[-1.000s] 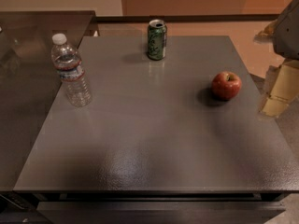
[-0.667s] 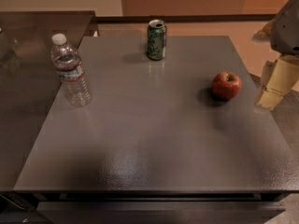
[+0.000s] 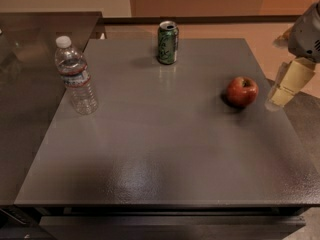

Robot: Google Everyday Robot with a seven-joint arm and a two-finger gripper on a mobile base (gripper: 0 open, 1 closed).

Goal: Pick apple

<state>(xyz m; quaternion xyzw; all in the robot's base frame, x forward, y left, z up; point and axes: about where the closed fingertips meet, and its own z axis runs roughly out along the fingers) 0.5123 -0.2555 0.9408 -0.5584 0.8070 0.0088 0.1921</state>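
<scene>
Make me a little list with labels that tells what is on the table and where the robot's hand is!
table: dark grey square top
apple: red, sitting on the table's right side, nothing holding it
green can: upright near the far edge
water bottle: clear with a white cap, upright on the left side
gripper: just past the table's right edge, beside the apple, not touching it
job so far: apple not picked up yet

hand at rt edge, partly cut off
</scene>
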